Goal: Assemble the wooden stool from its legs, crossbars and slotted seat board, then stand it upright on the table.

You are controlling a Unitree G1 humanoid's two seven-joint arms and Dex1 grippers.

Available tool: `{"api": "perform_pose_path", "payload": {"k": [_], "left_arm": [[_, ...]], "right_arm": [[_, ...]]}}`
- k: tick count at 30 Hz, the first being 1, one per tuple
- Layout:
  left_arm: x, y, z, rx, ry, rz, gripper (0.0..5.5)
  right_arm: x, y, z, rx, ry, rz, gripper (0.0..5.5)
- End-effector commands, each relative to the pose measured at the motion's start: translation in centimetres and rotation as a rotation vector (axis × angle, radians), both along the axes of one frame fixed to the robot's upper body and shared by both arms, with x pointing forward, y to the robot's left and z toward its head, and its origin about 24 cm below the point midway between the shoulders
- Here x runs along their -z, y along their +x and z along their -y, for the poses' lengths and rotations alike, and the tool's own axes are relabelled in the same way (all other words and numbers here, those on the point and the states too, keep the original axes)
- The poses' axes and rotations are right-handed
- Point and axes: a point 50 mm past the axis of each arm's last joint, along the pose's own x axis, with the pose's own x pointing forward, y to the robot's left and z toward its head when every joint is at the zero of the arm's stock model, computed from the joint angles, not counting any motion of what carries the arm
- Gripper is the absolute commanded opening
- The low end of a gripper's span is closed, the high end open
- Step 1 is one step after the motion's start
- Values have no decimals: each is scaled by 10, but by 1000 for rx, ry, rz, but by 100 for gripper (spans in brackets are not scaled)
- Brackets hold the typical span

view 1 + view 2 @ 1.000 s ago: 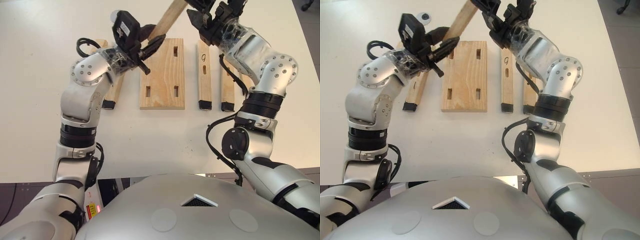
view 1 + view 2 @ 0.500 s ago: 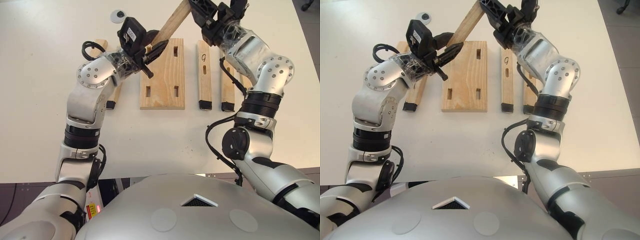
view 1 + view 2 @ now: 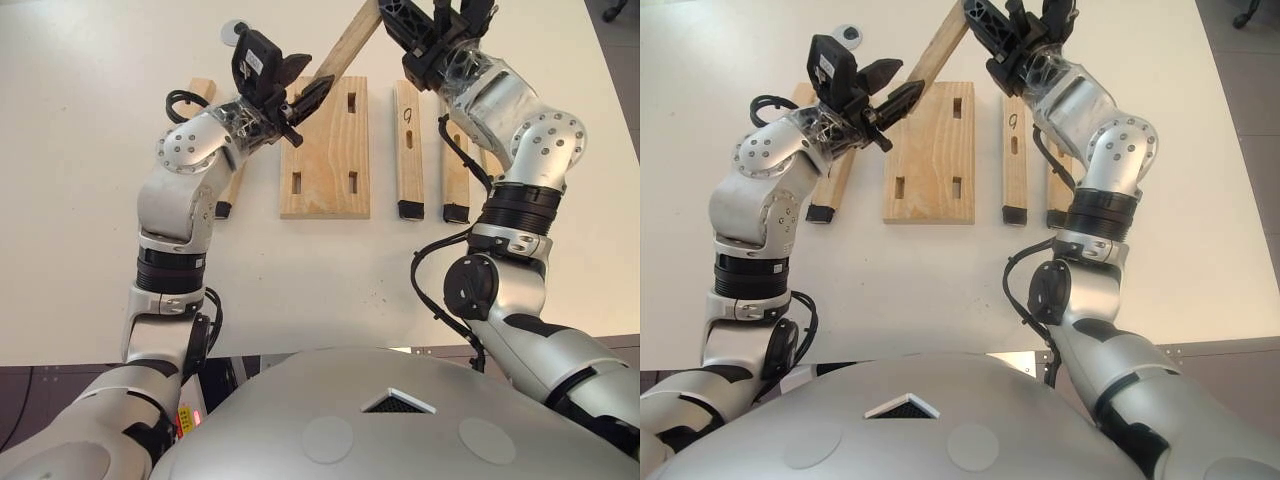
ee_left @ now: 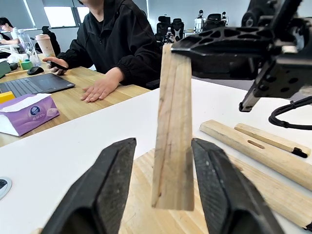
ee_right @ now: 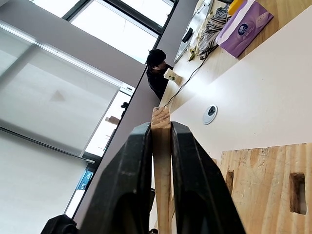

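The leg (image 3: 345,45) is up in the air, slanting over the far left corner of the seat board (image 3: 325,150). Its upper end is pinched tight in the right tool (image 5: 161,129), beyond the board's far edge. Its lower end hangs well above the board. The left tool (image 4: 163,146) sits at that lower end, partly open. Its two fingers (image 4: 109,185) stand one on each side of the leg, with a gap showing on both sides, so it grips nothing.

The seat board lies flat on the white tabletop (image 3: 90,220), its four slots facing up. Just right of the board lies the nearer bar (image 3: 408,150), with the farther bar (image 3: 455,165) beside it, both running along the board's length. Left of the board the left bar (image 3: 228,190) lies partly under the left arm. A small round disc (image 3: 235,30) rests beyond the board's far left corner.
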Motion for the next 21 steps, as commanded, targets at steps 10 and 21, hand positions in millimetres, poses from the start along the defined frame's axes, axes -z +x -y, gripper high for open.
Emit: {"api": "perform_pose_path", "payload": {"k": [10, 21], "left_arm": [[-4, 13, -26, -261, 14, 72, 331], [36, 3, -50, -515, 66, 2, 331]], "right_arm": [[-17, 14, 63, 371, -448, 228, 38], [-14, -46, 109, 569, -542, 230, 38]]}}
